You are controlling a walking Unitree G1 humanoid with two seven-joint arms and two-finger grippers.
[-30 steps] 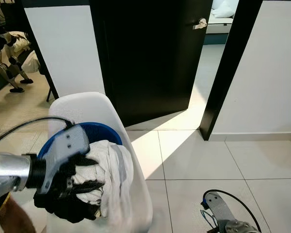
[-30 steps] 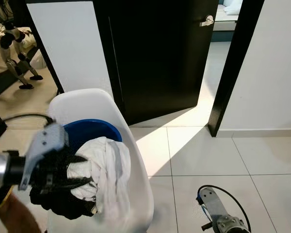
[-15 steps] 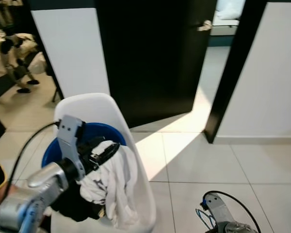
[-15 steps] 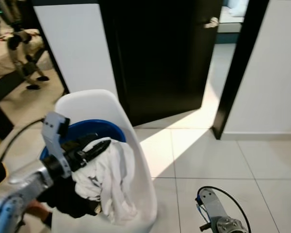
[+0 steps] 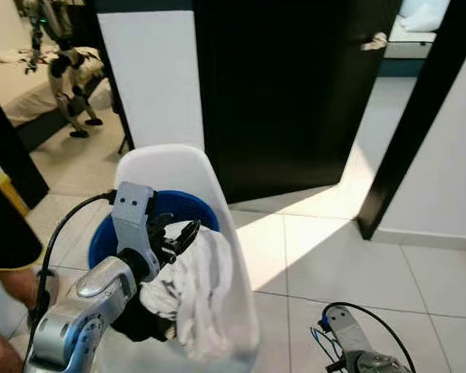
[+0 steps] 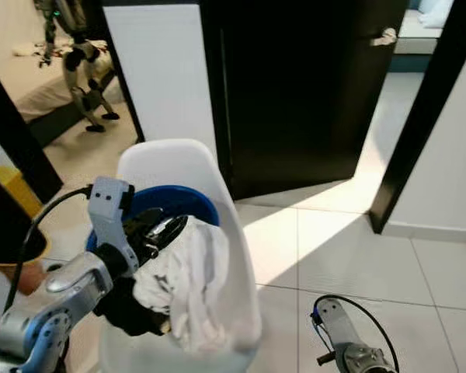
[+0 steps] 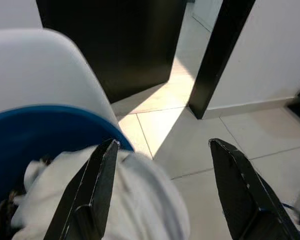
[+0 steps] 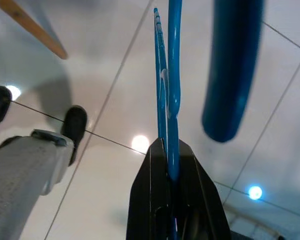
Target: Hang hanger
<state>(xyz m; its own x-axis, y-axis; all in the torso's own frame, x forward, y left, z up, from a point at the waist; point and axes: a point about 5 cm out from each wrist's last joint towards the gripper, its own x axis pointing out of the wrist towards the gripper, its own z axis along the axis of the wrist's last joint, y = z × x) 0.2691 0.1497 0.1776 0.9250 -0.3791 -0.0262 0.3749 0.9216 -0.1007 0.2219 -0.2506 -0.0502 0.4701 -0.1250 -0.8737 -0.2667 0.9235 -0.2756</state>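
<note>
Two grippers are ours: our left gripper (image 7: pixel 160 192), fingers spread, hovers above white clothes (image 5: pixel 194 287) in a blue basket (image 5: pixel 179 208) on a white chair (image 5: pixel 171 167); our right gripper (image 8: pixel 168 150), beside the chair, pinches a blue hanger (image 8: pixel 170 65).

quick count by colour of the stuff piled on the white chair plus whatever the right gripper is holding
blue: 2, the blue basin on the white chair and the blue hanger clamped in the right gripper
white: 1, the white cloth under the open left gripper
black: 1, the black garment
total: 4
</note>
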